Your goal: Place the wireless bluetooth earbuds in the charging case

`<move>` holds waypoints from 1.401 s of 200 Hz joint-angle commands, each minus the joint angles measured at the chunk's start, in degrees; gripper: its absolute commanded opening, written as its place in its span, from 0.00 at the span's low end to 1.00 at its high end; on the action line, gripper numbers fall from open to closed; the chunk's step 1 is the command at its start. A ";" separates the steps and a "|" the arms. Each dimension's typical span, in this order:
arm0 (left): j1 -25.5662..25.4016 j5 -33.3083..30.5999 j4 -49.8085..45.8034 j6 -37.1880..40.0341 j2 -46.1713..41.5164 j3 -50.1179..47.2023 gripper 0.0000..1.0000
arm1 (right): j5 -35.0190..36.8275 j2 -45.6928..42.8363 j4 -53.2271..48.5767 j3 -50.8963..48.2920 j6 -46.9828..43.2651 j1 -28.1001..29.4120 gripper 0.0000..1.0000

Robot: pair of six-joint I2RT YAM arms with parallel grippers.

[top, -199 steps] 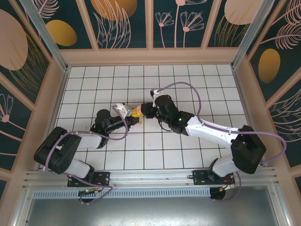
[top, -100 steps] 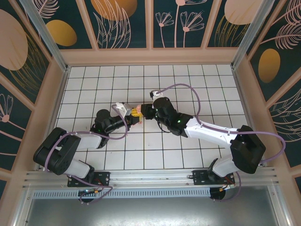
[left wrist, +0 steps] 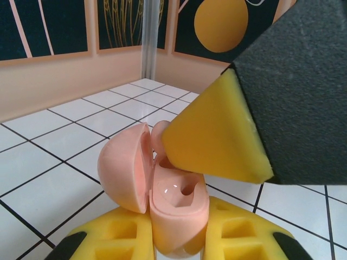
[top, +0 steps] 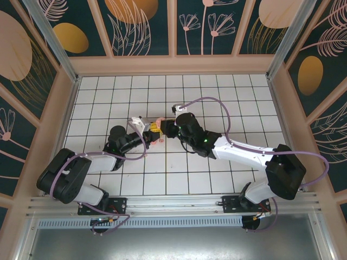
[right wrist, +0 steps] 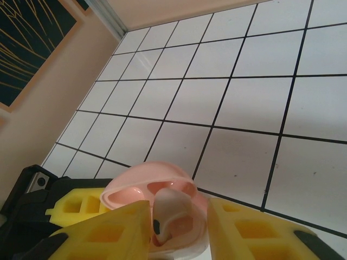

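Note:
My left gripper (top: 152, 131) is shut on the base of the salmon-pink charging case (left wrist: 179, 203), which it holds upright with the lid (left wrist: 123, 168) swung open to the left. One well of the case shows empty and glossy. A pale-pink earbud (right wrist: 171, 211) stands in the case's other well (right wrist: 142, 190). My right gripper (right wrist: 179, 230) straddles it with the jaws parted: the earbud leans on the left pad (right wrist: 111, 230), and a gap separates it from the right pad. In the left wrist view, that yellow pad (left wrist: 217, 135) hangs right over the case.
Both arms meet nose to nose near the middle of the white tiled floor (top: 217, 97). Wooden walls (top: 173, 64) ring the floor on three sides. Open tiles lie beyond the case towards the far wall and to both sides.
The right gripper's jaws have widened around the earbud. Both grippers, with the case, have hardly moved.

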 commanded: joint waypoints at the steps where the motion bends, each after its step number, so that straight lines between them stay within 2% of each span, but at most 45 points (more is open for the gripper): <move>1: -0.27 -0.37 2.51 -0.46 -1.07 1.26 0.13 | 0.00 -2.04 1.86 -0.47 0.17 0.48 0.36; 64: -0.26 -0.18 2.02 -0.03 -1.41 1.13 0.13 | -3.93 -4.93 3.40 -0.48 1.67 -1.23 0.51; 111: -0.26 0.46 2.11 0.12 -1.56 0.91 0.13 | -9.58 -6.54 5.31 -0.76 2.33 -3.14 0.55; 127: -0.28 0.47 2.12 0.11 -1.68 0.87 0.13 | -10.91 -6.78 5.61 -1.02 2.31 -3.97 0.54; 164: -0.26 0.61 1.93 0.33 -2.10 0.82 0.13 | -13.43 -6.75 3.66 -1.03 3.56 -6.46 0.39; 200: -0.26 0.46 1.52 0.44 -2.09 0.83 0.13 | -17.67 -5.56 2.83 -0.40 4.65 -8.48 0.32; 236: -0.27 0.72 1.51 0.50 -1.82 1.02 0.13 | -19.24 -3.82 2.21 0.34 4.69 -8.75 0.31; 261: -0.26 0.82 1.45 0.60 -2.01 0.93 0.13 | -19.25 -2.31 0.96 1.33 4.35 -8.73 0.40; 280: -0.24 0.77 1.39 0.69 -2.21 0.86 0.13 | -19.48 -1.34 0.59 1.79 4.25 -8.75 0.40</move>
